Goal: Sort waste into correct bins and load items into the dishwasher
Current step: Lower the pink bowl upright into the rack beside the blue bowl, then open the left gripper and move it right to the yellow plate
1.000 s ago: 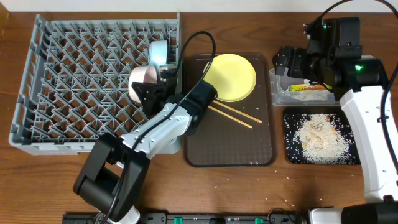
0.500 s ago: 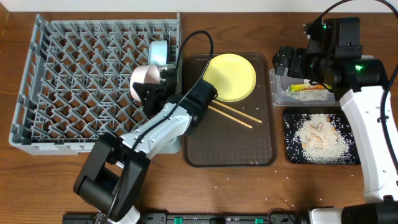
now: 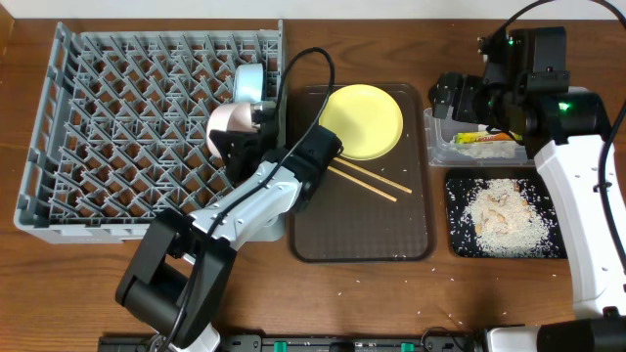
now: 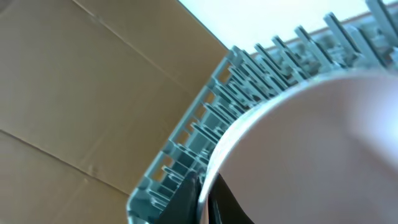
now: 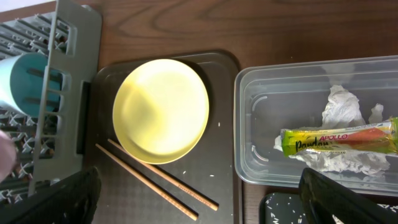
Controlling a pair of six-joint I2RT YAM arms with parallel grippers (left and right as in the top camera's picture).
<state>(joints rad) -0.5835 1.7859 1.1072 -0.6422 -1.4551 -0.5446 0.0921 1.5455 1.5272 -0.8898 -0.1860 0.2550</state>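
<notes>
The grey dish rack [image 3: 166, 35] takes up the table from 9 to 11 o'clock. Beside it, in the middle, lies the brown tray [image 3: 362, 225]. The left arm reaches up from 7 o'clock across the rack's right wall. The left gripper [image 3: 240, 147] is clenched on the rim of a white bowl [image 3: 225, 124], which stands on edge over the pegs near that wall. In the wrist view two dark fingers show, one on each side of the bowl's edge.

The right arm comes in from 4 o'clock. The right gripper [image 3: 448, 98] hangs above the left end of the clear container [image 3: 430, 137] at 2 o'clock. Its fingers [image 5: 62, 199] are spread wide, with nothing between them.

Just below the container, at 3 to 4 o'clock, the black tray [image 3: 458, 244] holds a heap of rice [image 3: 504, 217].

The yellow plate [image 3: 364, 120] lies flat at the 12 o'clock end of the brown tray. A light blue bowl [image 3: 248, 83] stands on edge in the rack just inside its right wall, at 12 o'clock from the white bowl. The chopsticks [image 3: 370, 181] lie slantwise on the brown tray just under the plate, side by side.

Inside the clear container, a green-and-yellow wrapper [image 5: 339, 138] rests on crumpled white tissue [image 5: 341, 106]. A few stray grains [image 3: 445, 318] dot the tabletop toward 5 o'clock.
</notes>
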